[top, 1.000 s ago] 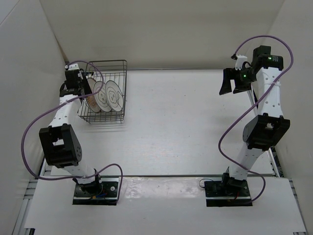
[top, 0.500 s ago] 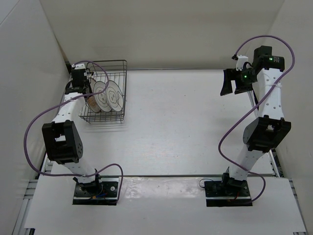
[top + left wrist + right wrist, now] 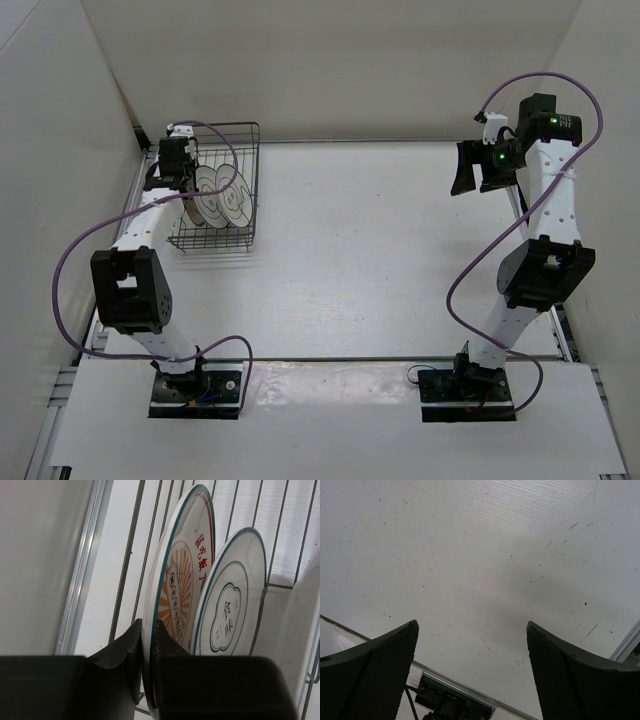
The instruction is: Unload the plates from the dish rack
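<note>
Orange plate (image 3: 175, 590): upright in rack (image 3: 235, 126), rim pinched edge-on in your left claw (image 3: 146, 630), lift up; right claw (image 3: 472, 630) open, well apart

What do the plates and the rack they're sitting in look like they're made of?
The orange sunburst plate and the white plate look like glazed ceramic, possibly melamine: glossy surfaces, printed motifs, thin coloured rims. The dish rack looks like thin dark metal wire, probably coated: straight, evenly dark rods.

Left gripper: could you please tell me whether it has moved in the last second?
Yes: the left gripper moved right, over the rack's left side.
</note>
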`<state>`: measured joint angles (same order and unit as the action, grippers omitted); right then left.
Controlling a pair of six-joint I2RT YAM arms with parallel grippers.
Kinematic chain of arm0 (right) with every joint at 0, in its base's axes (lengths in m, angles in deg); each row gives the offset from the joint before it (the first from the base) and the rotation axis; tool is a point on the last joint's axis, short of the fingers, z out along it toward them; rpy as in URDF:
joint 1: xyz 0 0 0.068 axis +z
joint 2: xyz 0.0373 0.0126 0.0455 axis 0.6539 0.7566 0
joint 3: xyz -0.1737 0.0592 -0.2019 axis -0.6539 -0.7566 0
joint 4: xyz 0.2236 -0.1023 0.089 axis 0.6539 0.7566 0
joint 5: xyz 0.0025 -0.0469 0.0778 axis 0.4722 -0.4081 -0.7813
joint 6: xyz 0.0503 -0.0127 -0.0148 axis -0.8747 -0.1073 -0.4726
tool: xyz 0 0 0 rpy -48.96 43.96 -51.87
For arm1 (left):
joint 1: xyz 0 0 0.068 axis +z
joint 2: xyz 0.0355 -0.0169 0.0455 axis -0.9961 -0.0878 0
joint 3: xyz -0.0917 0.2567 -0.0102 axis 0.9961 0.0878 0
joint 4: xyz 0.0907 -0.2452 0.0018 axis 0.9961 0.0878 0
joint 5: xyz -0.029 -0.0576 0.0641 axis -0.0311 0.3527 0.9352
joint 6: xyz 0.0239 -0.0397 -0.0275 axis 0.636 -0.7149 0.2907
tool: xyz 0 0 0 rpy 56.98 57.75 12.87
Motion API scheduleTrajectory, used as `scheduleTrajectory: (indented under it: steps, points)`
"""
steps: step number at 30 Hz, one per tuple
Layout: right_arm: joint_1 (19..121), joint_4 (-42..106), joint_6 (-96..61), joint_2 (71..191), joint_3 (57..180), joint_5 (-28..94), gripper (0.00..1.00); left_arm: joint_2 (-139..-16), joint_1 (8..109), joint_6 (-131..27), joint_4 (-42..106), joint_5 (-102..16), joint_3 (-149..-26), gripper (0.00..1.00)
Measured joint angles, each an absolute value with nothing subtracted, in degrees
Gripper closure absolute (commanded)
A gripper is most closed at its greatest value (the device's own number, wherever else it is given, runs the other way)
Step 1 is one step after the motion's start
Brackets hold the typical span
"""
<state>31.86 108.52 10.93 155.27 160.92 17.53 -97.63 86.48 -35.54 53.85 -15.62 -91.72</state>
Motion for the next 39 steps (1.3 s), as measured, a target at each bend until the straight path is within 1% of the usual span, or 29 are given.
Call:
scheduleTrajectory:
  steps: [9, 14, 21, 24, 25, 26, 29, 35, 37, 39]
  points:
    - [31.86, 108.52, 10.9, 155.27, 160.92, 17.75, 0.1, -97.13, 81.37, -24.06, 48.23, -9.98, -94.67, 0.83]
    - [31.86, 108.52, 10.9, 155.27, 160.92, 17.75, 0.1, -95.43, 79.6, -19.54, 44.93, -7.75, -94.81, 0.87]
    - [31.86, 108.52, 10.88, 155.27, 160.51, 17.73, 0.1, -91.32, 78.35, -18.16, 43.08, -5.39, -96.58, 0.87]
    - [31.86, 108.5, 10.86, 155.27, 160.42, 17.73, 0.1, -89.11, 78.35, -21.09, 45.17, -6.88, -100.14, 0.94]
    - [31.86, 108.5, 10.77, 155.27, 160.4, 17.77, 0.1, -88.39, 78.44, -22.6, 46.11, -8.02, -101.76, 0.98]
    - [31.86, 108.5, 10.71, 155.27, 160.29, 17.82, 0.1, -87.6, 78.5, -24.32, 47.03, -9.11, -103.24, 1.0]
    - [31.86, 108.52, 10.45, 155.27, 160.18, 18.21, 0.1, -84.41, 79.4, -30.95, 49.37, -15.97, -105.71, 1.0]
    - [31.86, 108.45, 9.92, 154.73, 160.18, 18.17, 0.1, -78.16, 81.5, -44.69, 55.86, -37.09, -105.82, 1.0]
    - [31.86, 105.63, 8.83, 152.28, 158.28, 18.12, 0.1, -76.91, 81.48, -48.74, 56.8, -45.35, -103.98, 1.0]
    - [31.86, 100.17, 6.75, 147.1, 152.57, 18.01, 0.1, -74.73, 81.17, -52.21, 56.47, -52.36, -98.74, 1.0]
